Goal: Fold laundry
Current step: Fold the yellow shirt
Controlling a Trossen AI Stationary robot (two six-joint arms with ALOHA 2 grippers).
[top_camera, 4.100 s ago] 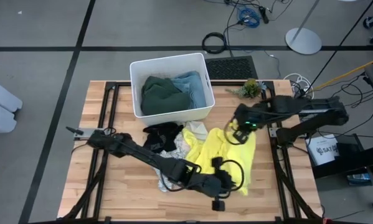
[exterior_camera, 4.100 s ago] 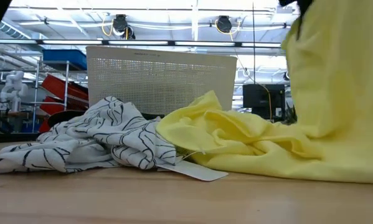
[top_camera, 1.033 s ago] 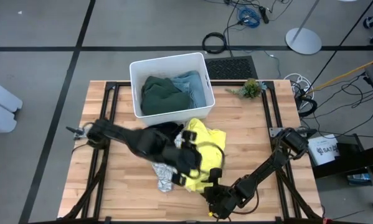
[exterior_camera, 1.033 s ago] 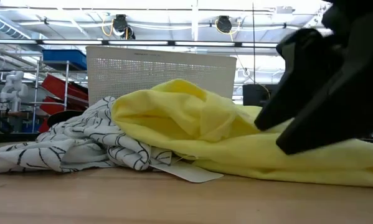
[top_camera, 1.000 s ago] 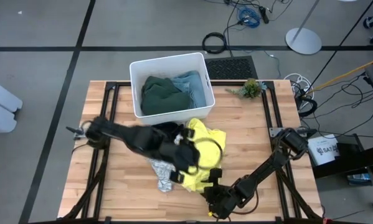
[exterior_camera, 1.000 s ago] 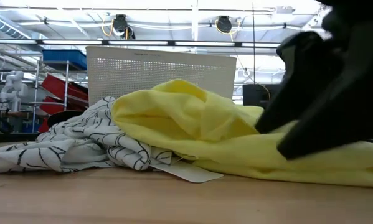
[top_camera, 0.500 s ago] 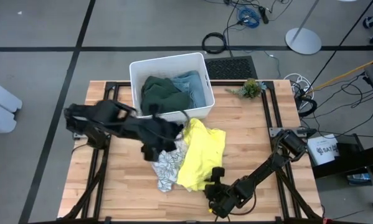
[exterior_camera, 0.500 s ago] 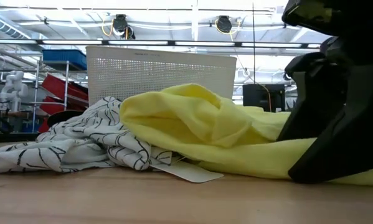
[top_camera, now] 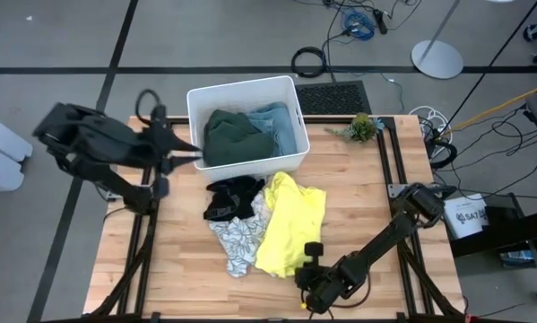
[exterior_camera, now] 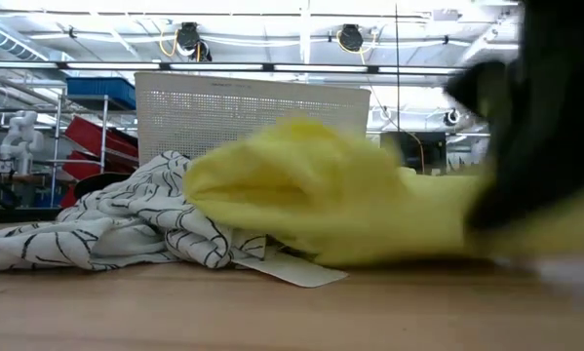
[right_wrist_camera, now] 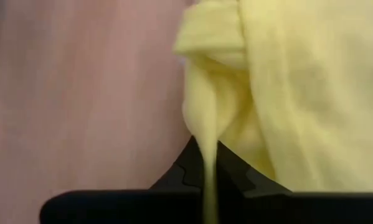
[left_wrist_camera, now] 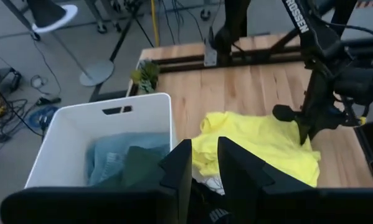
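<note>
The bright yellow garment [top_camera: 290, 222] lies flat in the middle of the table, also seen in the low view [exterior_camera: 321, 195]. The white patterned garment [top_camera: 237, 240] lies against its left side, and the black garment [top_camera: 230, 197] is bunched by its far left end. My right gripper [top_camera: 311, 256] is at the yellow garment's near edge, shut on it. My left gripper [top_camera: 194, 152] hangs high over the table's far left, beside the white bin [top_camera: 196, 117]. Its fingers [left_wrist_camera: 177, 174] stand slightly apart with nothing between them. My right gripper pinches a gathered fold at the yellow garment's near edge [right_wrist_camera: 206, 149] between its two fingers. It comes slanting down from the table's near right. The rest of the garment lies slack on the table.
The white bin holds a dark green garment [top_camera: 232, 136] and a light blue garment [top_camera: 281, 126]. A small plant [top_camera: 362, 126] stands at the table's far right. Bare wood [top_camera: 367, 206] shows to the right of the yellow garment. Black rails run along the table's sides.
My left gripper has drawn back from above the yellow garment, rising toward the table's far left edge, and now hangs beside the bin. The yellow garment lies uncovered and no longer reaches as far right. My right gripper has come down to its near edge.
</note>
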